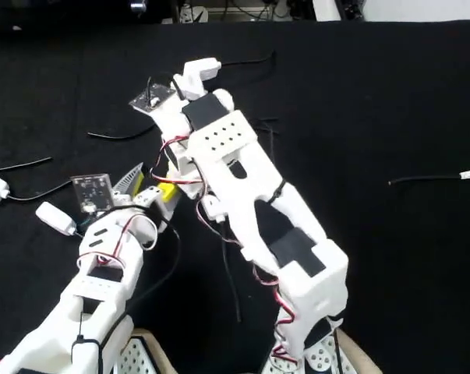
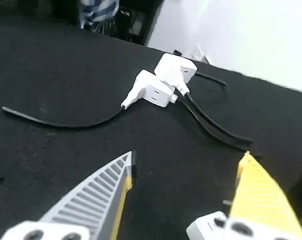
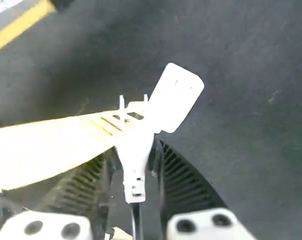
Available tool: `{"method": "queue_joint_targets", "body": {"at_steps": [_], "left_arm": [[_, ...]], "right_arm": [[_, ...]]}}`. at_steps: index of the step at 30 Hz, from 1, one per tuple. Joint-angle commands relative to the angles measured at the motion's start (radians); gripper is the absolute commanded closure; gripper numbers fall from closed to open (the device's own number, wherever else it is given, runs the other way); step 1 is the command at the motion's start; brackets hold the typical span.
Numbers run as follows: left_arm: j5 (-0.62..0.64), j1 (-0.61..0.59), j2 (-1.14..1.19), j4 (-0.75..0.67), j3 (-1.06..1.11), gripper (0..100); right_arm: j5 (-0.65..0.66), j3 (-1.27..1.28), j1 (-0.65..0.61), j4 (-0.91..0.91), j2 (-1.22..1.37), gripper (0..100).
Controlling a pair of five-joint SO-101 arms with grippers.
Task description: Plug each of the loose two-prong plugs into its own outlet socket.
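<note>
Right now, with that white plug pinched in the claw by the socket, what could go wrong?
The plug in the right gripper has its prongs beside the socket, seemingly not lined up; a push might just shove the socket away. The left gripper is open, steadying nothing. The black cable under the arms could snag.

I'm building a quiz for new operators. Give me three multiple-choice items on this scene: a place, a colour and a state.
1. The plug in the right wrist view is: A in the right end effector; B on a shelf; C in a box.
2. The table is: A green; B black; C white.
3. The left end effector is: A shut on a cord; B open, empty; C shut on a cup.
Key: 1 A, it is clamped there; 2 B, black all over; 3 B, fingers apart, nothing between.
</note>
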Motion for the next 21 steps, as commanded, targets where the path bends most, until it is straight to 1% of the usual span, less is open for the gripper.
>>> {"method": "queue_joint_targets", "body": {"at_steps": [1, 5, 10, 13, 16, 21], "left_arm": [[-0.078, 0.059, -0.006, 0.077, -0.022, 67], [-0.078, 0.058, -0.006, 0.135, -0.05, 67], [-0.08, 0.062, -0.006, 0.14, -0.051, 67], [-0.08, 0.062, -0.006, 0.14, -0.05, 67], [-0.08, 0.062, -0.006, 0.14, -0.047, 67], [-0.08, 0.058, -0.008, 0.14, -0.047, 67]], "right_arm": [[0.009, -0.004, -0.032, 0.025, -0.108, 98.6], [0.009, -0.004, -0.028, 0.025, -0.17, 98.6], [0.0, -0.004, -0.032, 0.025, -0.24, 98.6], [-0.005, -0.004, -0.028, 0.025, -0.242, 98.6], [-0.037, -0.005, -0.026, 0.023, -0.237, 98.6], [-0.035, -0.005, -0.011, 0.021, -0.177, 98.6]]}}
